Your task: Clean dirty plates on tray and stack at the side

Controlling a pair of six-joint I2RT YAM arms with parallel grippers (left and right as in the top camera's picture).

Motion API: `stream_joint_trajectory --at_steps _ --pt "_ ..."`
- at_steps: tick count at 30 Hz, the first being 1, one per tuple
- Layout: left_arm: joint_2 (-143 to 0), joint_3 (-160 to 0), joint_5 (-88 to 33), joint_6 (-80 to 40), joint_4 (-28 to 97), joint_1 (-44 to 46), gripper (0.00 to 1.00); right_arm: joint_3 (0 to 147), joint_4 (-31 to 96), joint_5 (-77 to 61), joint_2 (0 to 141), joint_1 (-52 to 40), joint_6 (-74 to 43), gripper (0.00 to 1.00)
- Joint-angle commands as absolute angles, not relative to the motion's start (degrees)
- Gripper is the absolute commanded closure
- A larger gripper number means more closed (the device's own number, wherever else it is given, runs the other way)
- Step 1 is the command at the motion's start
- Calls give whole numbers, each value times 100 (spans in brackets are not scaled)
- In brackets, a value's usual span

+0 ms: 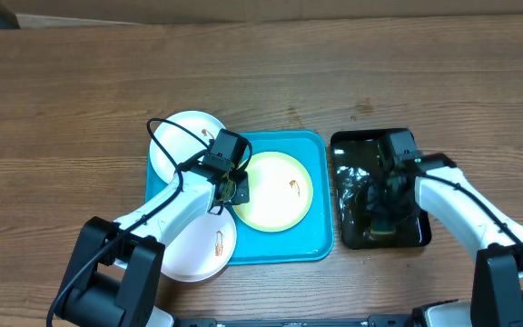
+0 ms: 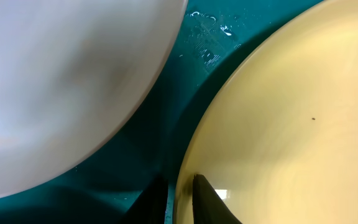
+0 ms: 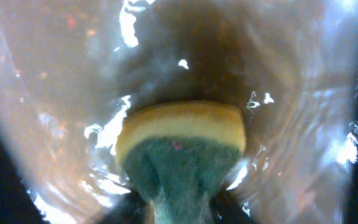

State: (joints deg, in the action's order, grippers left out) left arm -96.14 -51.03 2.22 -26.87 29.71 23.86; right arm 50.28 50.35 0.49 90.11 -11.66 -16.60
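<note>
The turquoise tray (image 1: 311, 243) lies mid-table. The plate with the yellow-green rim (image 1: 284, 195) rests on it and carries a small reddish smear. My left gripper (image 1: 231, 186) is part open at this plate's left rim; in the left wrist view the fingers (image 2: 182, 199) straddle the rim of the yellowish plate (image 2: 278, 124). One white plate (image 1: 175, 141) overlaps the tray's upper left edge and also shows in the left wrist view (image 2: 61, 81). Another white plate (image 1: 198, 247), with a smear, lies at the lower left edge. My right gripper (image 1: 384, 213) is opening at a yellow and green sponge (image 3: 182, 146).
A glossy black tray (image 1: 352, 145) with water in it stands right of the turquoise tray; the sponge rests on its wet bottom (image 3: 55, 93). Bare wooden table (image 1: 261, 73) lies behind both trays. Water drops sit on the turquoise tray (image 2: 210, 37) between the plates.
</note>
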Motion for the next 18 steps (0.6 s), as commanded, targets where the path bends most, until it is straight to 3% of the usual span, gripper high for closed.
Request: stream_joint_trajectory --at_steps 1,7,14,15,18 --pt "-9675 -5076 298 -2679 2980 2362 82 5522 5304 121 9002 -1138 -1603 36" --pt "-9675 -5074 296 -2679 2982 2362 81 5103 4969 123 9004 -1140 -1629 35" --pt "-9675 -5074 296 -2679 3006 2362 81 4364 4427 126 9008 -1138 -1649 45" --pt "-9675 -5076 296 -2681 3004 2362 81 4309 4390 126 9008 -1138 -1649 49" --pt "-9675 -5074 296 -2681 3002 2362 80 4327 4309 121 9006 -1138 -1643 96"
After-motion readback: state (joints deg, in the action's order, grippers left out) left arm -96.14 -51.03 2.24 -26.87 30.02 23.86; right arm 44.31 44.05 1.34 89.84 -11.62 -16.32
